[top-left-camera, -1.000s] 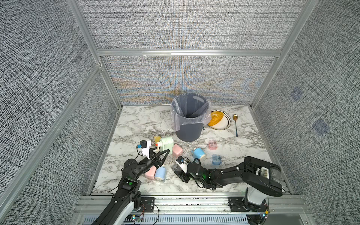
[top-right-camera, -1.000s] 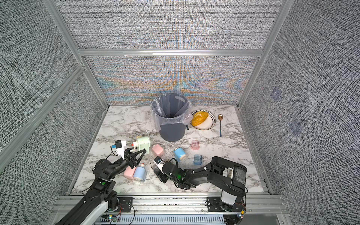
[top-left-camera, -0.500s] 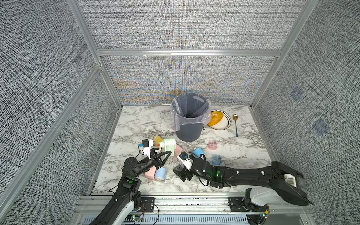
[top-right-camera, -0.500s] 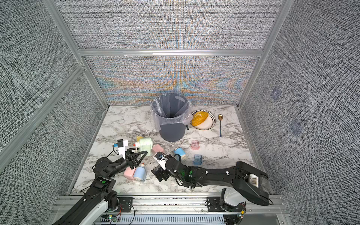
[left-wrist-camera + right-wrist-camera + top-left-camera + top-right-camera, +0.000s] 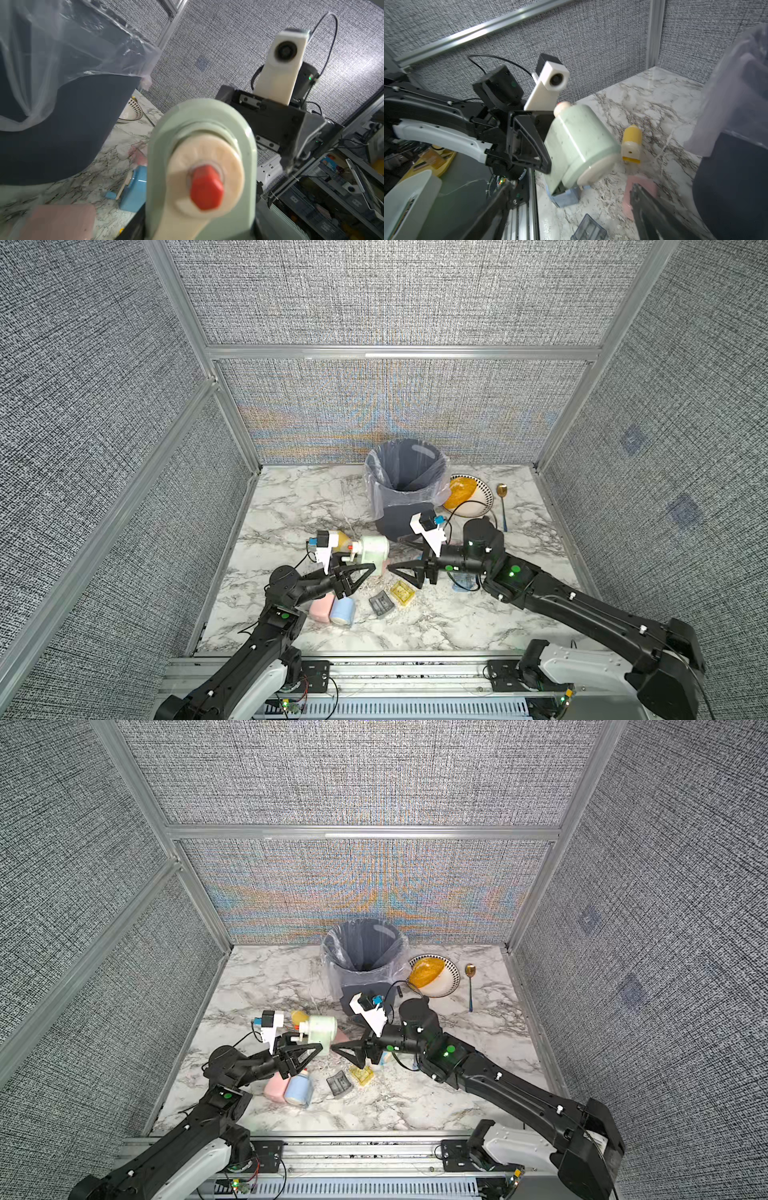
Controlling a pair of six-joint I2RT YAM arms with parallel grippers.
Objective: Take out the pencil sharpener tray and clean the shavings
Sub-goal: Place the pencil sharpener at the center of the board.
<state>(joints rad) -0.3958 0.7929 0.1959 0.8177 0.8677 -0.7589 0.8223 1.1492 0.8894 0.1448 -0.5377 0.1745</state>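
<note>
My left gripper (image 5: 363, 570) is shut on the pale green pencil sharpener (image 5: 374, 553) and holds it above the table. Its crank end with the red knob (image 5: 205, 193) faces the left wrist camera. The tray slot (image 5: 558, 187) in the sharpener gapes dark and open. A dark grey see-through tray (image 5: 381, 603) lies on the marble near the front, also visible in the right wrist view (image 5: 588, 229). Pale shavings (image 5: 390, 585) are scattered round it. My right gripper (image 5: 394, 552) hangs open and holds nothing, just right of the sharpener and above the tray.
A yellow tray (image 5: 402, 593) lies beside the grey one. Pink (image 5: 320, 608) and blue (image 5: 343, 610) sharpeners lie at the front left, a yellow one (image 5: 343, 539) behind the green. A lined grey bin (image 5: 405, 485), a bowl (image 5: 478, 506) and a spoon (image 5: 503, 502) stand at the back.
My right gripper opened, left the grey tray on the table, and rose back toward the bin. The left gripper, holding the green sharpener, shifted slightly right.
</note>
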